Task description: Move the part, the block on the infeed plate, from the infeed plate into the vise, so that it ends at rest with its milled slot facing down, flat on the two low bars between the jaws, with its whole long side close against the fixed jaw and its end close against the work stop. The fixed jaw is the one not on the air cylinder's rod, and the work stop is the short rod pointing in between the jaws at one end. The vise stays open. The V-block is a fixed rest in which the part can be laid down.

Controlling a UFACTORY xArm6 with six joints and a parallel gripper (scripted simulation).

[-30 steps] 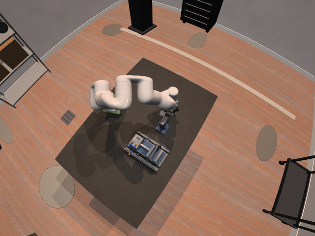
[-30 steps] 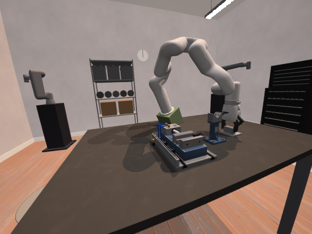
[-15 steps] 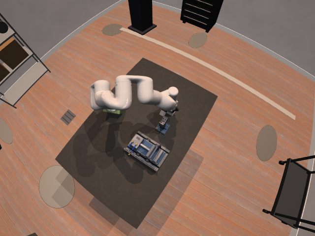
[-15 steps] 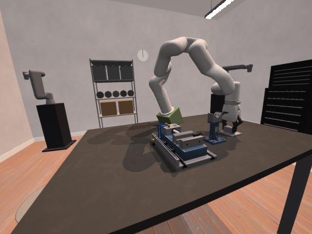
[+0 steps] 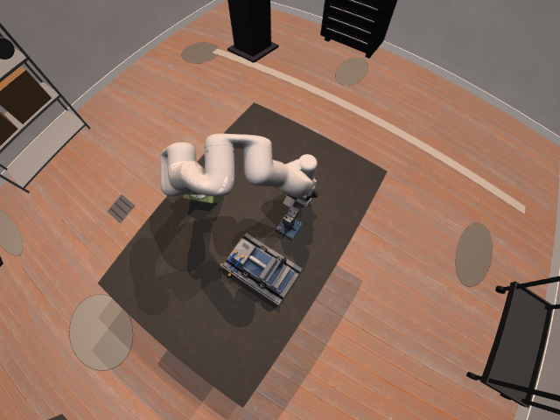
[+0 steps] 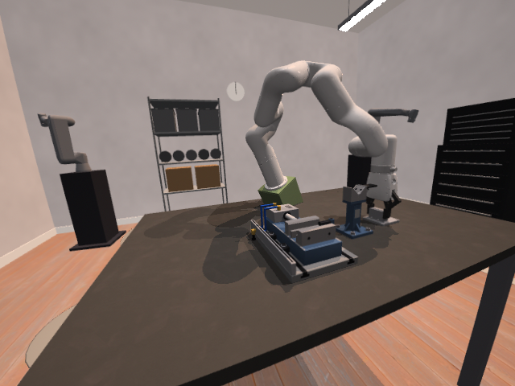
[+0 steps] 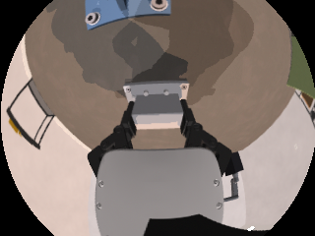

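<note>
The part [image 7: 157, 113] is a grey block sitting on the small infeed plate [image 7: 157, 90] at the far side of the table; it also shows in the exterior view [image 6: 377, 213]. My gripper [image 7: 157, 107] is straight above it, pointing down, with its two dark fingers shut on the block's two sides. In the exterior view the gripper [image 6: 381, 205] sits low over the plate. The vise [image 6: 305, 239] stands open in the middle of the table, with the blue V-block stand [image 6: 354, 211] between it and the plate.
The arm's green base [image 6: 279, 191] is behind the vise. The vise's air cylinder [image 6: 282, 214] and blue tubes are at its far end.
</note>
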